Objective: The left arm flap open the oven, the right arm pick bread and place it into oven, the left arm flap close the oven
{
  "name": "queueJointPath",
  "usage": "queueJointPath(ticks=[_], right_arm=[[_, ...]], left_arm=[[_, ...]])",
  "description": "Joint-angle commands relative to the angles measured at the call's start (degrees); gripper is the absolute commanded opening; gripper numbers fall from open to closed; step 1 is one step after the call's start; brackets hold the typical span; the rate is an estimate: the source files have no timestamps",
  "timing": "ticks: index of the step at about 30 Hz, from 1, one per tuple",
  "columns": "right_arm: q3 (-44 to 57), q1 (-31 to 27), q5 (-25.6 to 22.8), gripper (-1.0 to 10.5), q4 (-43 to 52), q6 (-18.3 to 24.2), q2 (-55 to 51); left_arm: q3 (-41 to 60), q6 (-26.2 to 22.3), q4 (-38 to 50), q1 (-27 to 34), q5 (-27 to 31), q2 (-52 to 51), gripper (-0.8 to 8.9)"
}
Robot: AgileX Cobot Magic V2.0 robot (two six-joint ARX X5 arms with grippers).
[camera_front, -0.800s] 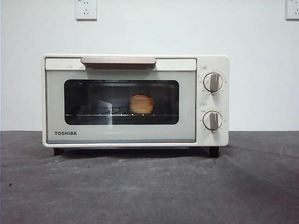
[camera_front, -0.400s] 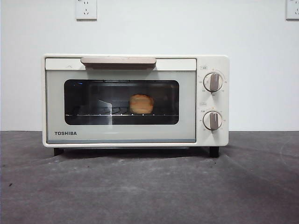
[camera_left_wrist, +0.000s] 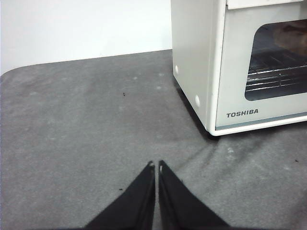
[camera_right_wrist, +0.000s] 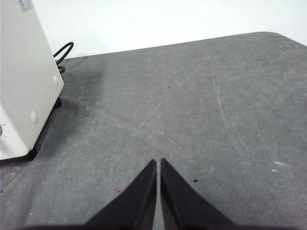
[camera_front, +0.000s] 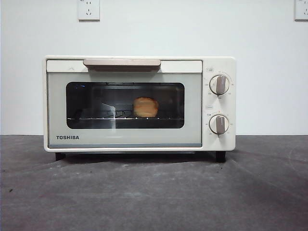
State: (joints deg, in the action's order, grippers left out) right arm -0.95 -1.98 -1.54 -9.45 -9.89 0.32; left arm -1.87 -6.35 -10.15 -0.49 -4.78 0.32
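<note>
While the oven (camera_front: 139, 103) is sitting squarely on the dark table (camera_front: 154, 192) with its door (camera_front: 124, 109) shut, you are looking at the bread (camera_front: 145, 107) already resting on the wire rack (camera_front: 125, 115) inside, showing through the dark glass. By that layout, all three steps are reading as finished.

Your left gripper (camera_left_wrist: 157, 165) is hovering low over bare table, off to one side of the oven's front corner, its two black jaws pressed together and carrying nothing. Your right gripper (camera_right_wrist: 158, 163) is doing the same on the other side of the oven, jaws closed and empty, well apart from the casing.

If you are handling these things again, you are dealing with two very different objects. That loaf is looking light and soft, with a knobbly crust that is likely giving friction but crushing under a hard pinch; taking it across its middle with a gentle squeeze is the safer bet. The oven is looking stiff and heavy enough to be staying put, though a sharp tug could be sliding it on the cloth-like surface. Its beige bar handle (camera_front: 121, 62) along the door's upper edge is the place to be hooking or pushing, not the glass, which is looking smooth and slippery.
</note>
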Motion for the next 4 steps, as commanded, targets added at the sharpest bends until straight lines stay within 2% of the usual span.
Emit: queueJointPath(ticks=[1, 4], right_arm=[[0.44, 0.00, 0.00, 0.1, 0.44, -0.55, -0.11], [0.44, 0.00, 0.00, 0.1, 0.44, -0.55, -0.11]], left_arm=[[1.16, -0.24, -0.37, 0.15, -0.07, -0.13, 0.19], [1.16, -0.24, -0.37, 0.15, -0.07, -0.13, 0.19]])
